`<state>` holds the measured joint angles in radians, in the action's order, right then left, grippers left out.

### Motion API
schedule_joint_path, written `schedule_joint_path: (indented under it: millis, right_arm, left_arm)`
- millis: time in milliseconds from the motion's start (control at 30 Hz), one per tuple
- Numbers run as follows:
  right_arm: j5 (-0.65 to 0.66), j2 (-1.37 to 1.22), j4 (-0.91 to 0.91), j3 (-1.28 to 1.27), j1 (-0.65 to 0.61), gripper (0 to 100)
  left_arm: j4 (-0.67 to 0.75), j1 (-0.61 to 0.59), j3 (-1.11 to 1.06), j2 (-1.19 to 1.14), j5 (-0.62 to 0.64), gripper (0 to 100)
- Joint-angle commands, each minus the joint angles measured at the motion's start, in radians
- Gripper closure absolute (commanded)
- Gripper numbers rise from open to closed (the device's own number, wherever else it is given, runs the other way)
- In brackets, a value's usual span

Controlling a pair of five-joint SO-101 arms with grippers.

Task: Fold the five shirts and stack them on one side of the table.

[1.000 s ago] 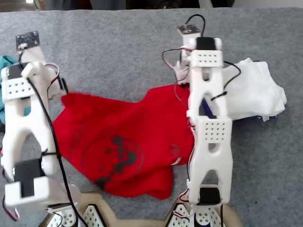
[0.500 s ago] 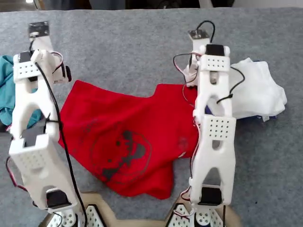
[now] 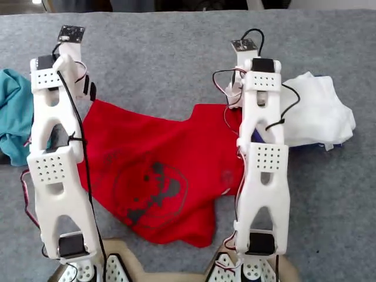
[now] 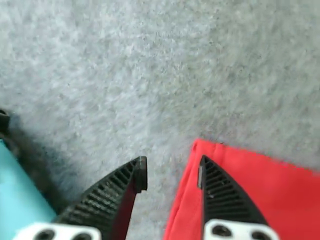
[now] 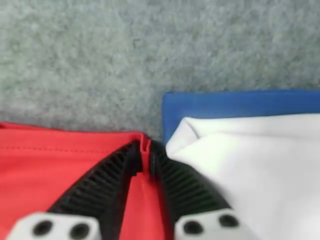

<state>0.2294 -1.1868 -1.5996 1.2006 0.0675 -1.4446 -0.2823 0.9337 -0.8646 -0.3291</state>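
Note:
A red shirt (image 3: 158,170) with a dark print lies spread across the middle of the grey table (image 3: 164,53). My left gripper (image 4: 172,167) is open at the shirt's far left corner (image 4: 240,185), one finger over the red hem and the other over bare table. From above, the left gripper (image 3: 89,89) hovers at that corner. My right gripper (image 5: 145,150) is shut on the red shirt's (image 5: 60,150) far right edge, close beside a white shirt (image 5: 250,165). From above, the right gripper (image 3: 233,97) is partly hidden by its arm.
A crumpled white shirt (image 3: 317,114) lies on a blue one (image 5: 240,105) at the right. A teal shirt (image 3: 14,117) lies bunched at the left edge, teal cloth (image 4: 15,210) close to my left gripper. The far strip of the table is bare felt.
The left arm has stretched farther across the table to the shirt's far left corner, which shifted farther away and right. The right gripper moved slightly lower, holding the edge.

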Motion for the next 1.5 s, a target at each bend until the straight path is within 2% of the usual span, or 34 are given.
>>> schedule_joint_path:
  millis: [0,100,267,433,800,1000,1200,1467]
  right_arm:
    - [-0.008,0.005,-0.005,0.042,-0.021,98.5]
    - [-0.028,0.007,-0.005,0.045,-0.017,98.5]
    - [-0.035,0.012,-0.005,0.047,-0.015,98.5]
    - [-0.035,0.012,-0.005,0.047,-0.015,98.5]
    - [-0.035,0.010,-0.005,0.047,-0.014,98.5]
    - [-0.037,0.008,-0.005,0.047,-0.014,98.5]
    - [-0.037,0.008,-0.005,0.047,-0.014,98.5]
    - [-0.040,0.010,-0.005,0.047,-0.014,98.5]
  left_arm:
    - [-0.084,0.010,0.128,-0.009,-0.083,82]
    - [-0.114,0.010,0.160,-0.051,-0.152,82]
    - [-0.120,0.016,0.188,-0.098,-0.152,82]
    - [-0.199,0.064,0.265,-0.107,-0.153,82]
    - [-0.146,0.062,0.285,-0.192,-0.157,82]
    - [-0.066,0.039,0.285,-0.222,-0.150,82]
    - [-0.074,0.041,0.297,-0.213,-0.150,82]
    - [-0.176,0.042,0.484,-0.224,-0.150,82]
